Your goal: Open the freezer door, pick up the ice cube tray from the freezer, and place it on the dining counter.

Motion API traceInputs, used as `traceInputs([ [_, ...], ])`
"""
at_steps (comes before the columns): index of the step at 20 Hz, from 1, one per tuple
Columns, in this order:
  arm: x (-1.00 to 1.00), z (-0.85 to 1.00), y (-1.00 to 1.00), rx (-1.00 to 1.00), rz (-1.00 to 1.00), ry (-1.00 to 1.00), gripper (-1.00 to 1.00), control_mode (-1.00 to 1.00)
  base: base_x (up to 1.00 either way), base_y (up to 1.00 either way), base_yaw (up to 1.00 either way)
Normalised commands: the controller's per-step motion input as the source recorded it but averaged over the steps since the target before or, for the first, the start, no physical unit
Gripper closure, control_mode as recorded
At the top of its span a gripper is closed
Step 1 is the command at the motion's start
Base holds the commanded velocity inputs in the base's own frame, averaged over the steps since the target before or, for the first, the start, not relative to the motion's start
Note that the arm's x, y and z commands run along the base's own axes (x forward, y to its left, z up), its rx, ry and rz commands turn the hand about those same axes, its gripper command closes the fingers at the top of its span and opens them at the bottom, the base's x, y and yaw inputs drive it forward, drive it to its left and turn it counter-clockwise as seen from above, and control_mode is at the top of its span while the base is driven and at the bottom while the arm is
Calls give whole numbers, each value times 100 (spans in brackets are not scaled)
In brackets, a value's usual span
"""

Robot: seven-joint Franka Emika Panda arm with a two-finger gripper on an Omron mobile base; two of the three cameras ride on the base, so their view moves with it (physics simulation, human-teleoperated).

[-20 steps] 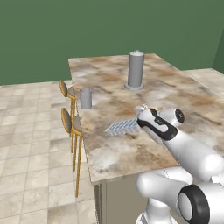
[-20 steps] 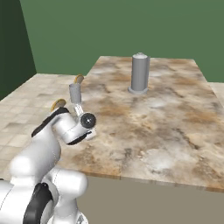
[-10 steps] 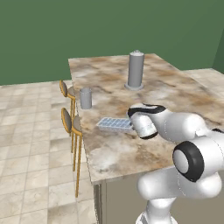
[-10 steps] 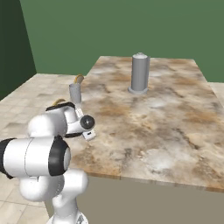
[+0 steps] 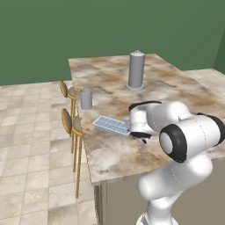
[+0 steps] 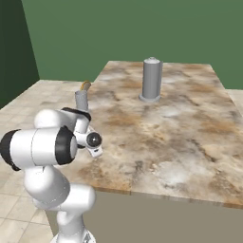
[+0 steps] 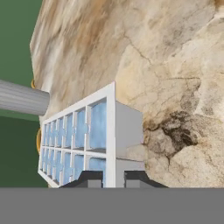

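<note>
The small flat white ice cube tray with a grid of pale blue square cells lies low over the brown-beige marble-patterned desk, left of centre in the left base view, near the desk's left edge. In the hand view it fills the lower left, its near short end between my jaws, which are closed on its rim. Whether its underside touches the marble I cannot tell. The desk spreads across the middle of both base views.
</note>
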Motion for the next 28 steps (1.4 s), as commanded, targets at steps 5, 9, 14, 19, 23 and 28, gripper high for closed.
traceInputs([
  [5,0,0,0,0,0,0,100,-100,0,0,0],
  [9,0,0,0,0,0,0,100,-100,0,0,0],
  [14,0,0,0,0,0,0,100,-100,0,0,0],
  [19,0,0,0,0,0,0,-100,-100,0,0,0],
  [23,0,0,0,0,0,0,-100,-100,0,0,0],
  [28,0,0,-1,0,0,0,-100,-100,0,0,0],
])
